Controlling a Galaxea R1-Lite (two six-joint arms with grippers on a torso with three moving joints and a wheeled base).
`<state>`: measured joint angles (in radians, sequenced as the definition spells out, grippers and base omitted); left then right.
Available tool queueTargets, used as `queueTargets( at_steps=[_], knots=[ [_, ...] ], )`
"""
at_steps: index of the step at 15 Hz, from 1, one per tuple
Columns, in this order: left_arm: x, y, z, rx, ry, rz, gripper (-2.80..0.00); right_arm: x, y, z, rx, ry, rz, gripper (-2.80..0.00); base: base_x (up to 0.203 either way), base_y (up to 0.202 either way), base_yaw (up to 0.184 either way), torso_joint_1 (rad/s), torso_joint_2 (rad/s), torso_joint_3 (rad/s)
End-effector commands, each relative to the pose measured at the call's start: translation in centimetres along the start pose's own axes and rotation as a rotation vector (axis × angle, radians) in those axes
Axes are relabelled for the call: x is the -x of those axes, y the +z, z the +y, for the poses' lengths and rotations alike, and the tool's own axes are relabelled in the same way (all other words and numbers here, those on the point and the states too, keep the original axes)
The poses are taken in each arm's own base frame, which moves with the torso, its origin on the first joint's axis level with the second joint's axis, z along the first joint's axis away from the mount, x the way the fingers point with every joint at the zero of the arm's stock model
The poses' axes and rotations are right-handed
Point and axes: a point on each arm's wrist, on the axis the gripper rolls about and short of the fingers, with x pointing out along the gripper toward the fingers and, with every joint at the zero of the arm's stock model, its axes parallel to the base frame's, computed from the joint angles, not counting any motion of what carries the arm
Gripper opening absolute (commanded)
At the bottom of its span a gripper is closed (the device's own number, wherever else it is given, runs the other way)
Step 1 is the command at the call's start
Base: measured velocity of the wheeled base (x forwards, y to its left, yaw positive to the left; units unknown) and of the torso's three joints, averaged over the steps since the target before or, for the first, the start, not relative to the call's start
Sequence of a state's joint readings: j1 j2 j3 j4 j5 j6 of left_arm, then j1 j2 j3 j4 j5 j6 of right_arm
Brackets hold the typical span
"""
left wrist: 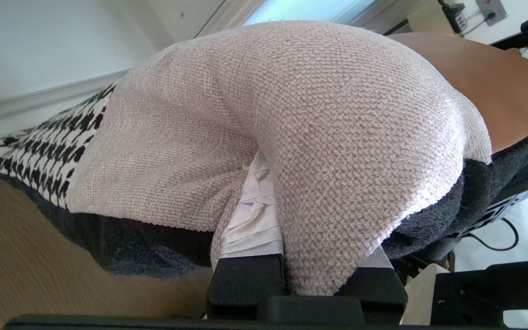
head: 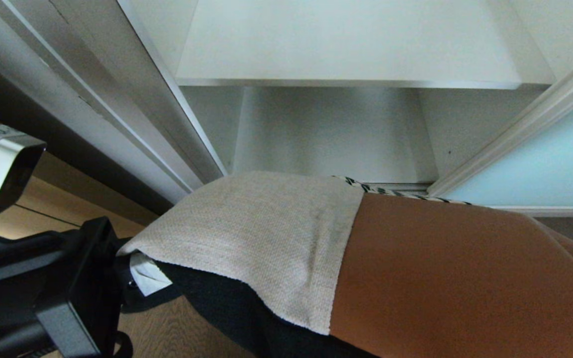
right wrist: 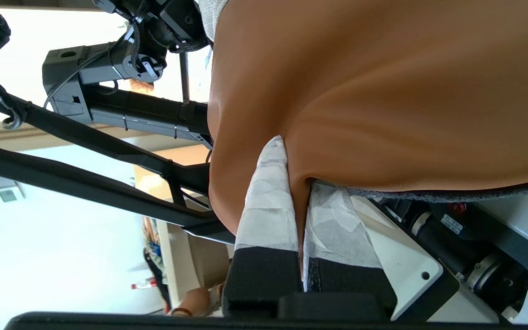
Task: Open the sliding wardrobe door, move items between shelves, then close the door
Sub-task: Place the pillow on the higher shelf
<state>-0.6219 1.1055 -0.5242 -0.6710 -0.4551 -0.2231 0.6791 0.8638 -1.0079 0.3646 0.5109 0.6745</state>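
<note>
Between the left gripper's [left wrist: 287, 256] white-taped fingers [left wrist: 252, 229] a fold of the cushion's [head: 346, 248] cream fabric panel [left wrist: 319, 137] is pinched; the jaws are clamped on that fold near the cushion's left edge. Between the right gripper's [right wrist: 303, 220] taped fingers [right wrist: 268, 197] a pleat of the rust-brown leather panel [right wrist: 383, 82] is squeezed, jaws pressed nearly together on it. The right grip is seen only from the wrist views; in the head view the left wrist housing [head: 62, 288] and a white-taped finger are visible, touching the cushion's left corner, and the right gripper is hidden behind the cushion.

Outward from the jaws, the cushion is held off the floor between the two arms, cream half toward the left gripper, leather half toward the right. A houndstooth strip [left wrist: 48, 151] runs along the far edge, away from both grippers, and the dark grey underside [left wrist: 145, 243] hangs below. Beyond the houndstooth edge the white wardrobe interior is open: a white shelf [head: 346, 54] is seen above and past the cushion, with a lower compartment [head: 331, 134] behind it. Past the right grip, the frosted pale-blue sliding door [head: 545, 164] is slid aside to the right. Past the left grip, the wardrobe's grey-white side frame [head: 117, 94] is seen. Under the left gripper, wood-grain floor [head: 177, 333] is visible.
</note>
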Motion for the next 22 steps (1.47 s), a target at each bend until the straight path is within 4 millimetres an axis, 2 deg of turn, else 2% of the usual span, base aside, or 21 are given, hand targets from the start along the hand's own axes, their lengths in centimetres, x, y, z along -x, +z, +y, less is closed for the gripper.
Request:
queueTargets(
  at_steps=[1,22],
  knots=[
    [0.02,0.01,-0.03,0.0,-0.003,-0.002,-2.8,0.01,-0.08,-0.05,-0.005,0.001,0.005,-2.8,0.0,0.0,0.0,-0.002,0.0,0.2],
    [0.19,0.09,-0.14,-0.002,-0.009,-0.007,-2.8,-0.03,-0.07,-0.06,0.001,0.001,0.007,-2.8,0.0,0.0,0.0,0.002,0.0,0.204]
  ],
)
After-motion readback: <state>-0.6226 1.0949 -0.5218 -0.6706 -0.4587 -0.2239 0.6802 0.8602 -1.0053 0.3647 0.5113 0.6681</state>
